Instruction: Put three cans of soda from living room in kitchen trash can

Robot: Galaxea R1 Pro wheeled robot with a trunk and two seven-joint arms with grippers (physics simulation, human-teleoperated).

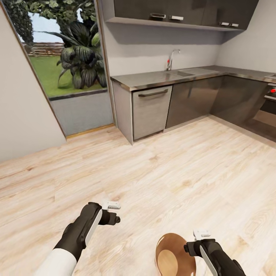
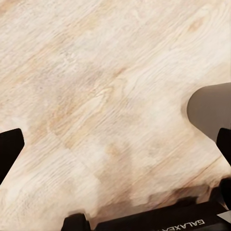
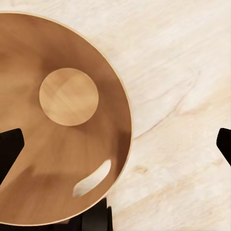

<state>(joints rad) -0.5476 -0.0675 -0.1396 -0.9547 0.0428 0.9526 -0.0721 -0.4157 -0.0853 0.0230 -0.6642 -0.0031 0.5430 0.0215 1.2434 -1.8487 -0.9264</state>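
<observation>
One tash can (image 1: 174, 257) stands on the light wood floor (image 1: 161, 172) close in front of the robot, and everything else can be placed from it. Its rim is round and its orange-brown inside is smooth; in the right wrist view the tash can (image 3: 57, 120) shows a bare round bottom with nothing lying in it. The right gripper (image 1: 202, 234) hangs just beside the can's rim, on its right, and in the right wrist view its two dark fingertips (image 3: 9, 149) sit at opposite edges of the picture, so the jaws are spread wide with nothing between them. The left gripper (image 1: 114, 206) hovers over bare floor to the can's left and a little farther from the robot; in the left wrist view its fingertips (image 2: 9, 149) are likewise far apart and empty, with a grey patch of the can's outer wall (image 2: 211, 110) at one side. Well beyond the can runs one L-shaped counter (image 1: 161, 78) with one sink (image 1: 184, 73), one tap (image 1: 171, 58) and dark cabinets. Beyond the can to the left, one tall window (image 1: 65, 50) looks onto a garden.
</observation>
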